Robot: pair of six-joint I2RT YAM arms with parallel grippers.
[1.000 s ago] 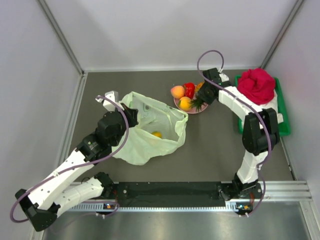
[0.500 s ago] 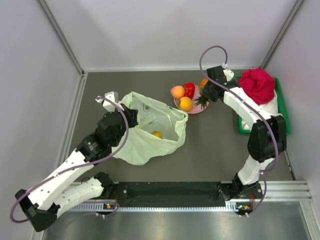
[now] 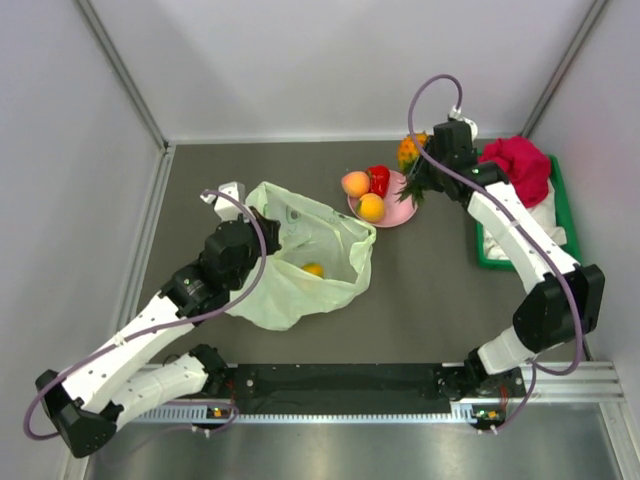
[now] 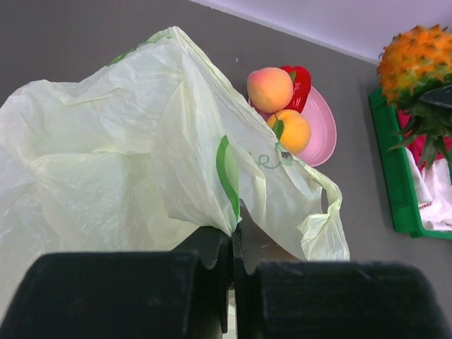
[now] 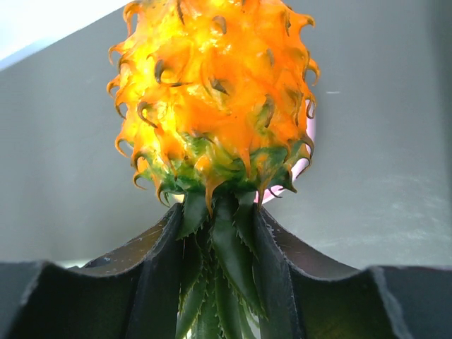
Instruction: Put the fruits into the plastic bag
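Our right hand (image 5: 220, 236) clamps the pineapple (image 5: 215, 92) by its green crown, near the pink plate (image 4: 322, 135). Our left hand (image 4: 232, 247) pinches a fold of the plastic bag (image 4: 106, 155), which lies open on the table (image 3: 430, 290) with one yellow fruit (image 3: 314, 269) inside. Three fruits (image 3: 371, 207) sit on the plate.

Thin crinkled translucent plastic bag (image 4: 106, 162), spiky glossy pineapple (image 5: 215, 92), matt table (image 3: 420, 290)

One plastic bag (image 3: 290, 290); one pink plate (image 4: 321, 134); three orange-yellow fruits (image 3: 371, 207) (two on the plate, one in the bag); one red fruit (image 3: 378, 179); one pineapple (image 3: 408, 151); one green tray (image 3: 565, 255); one red cloth bundle (image 3: 520, 165).
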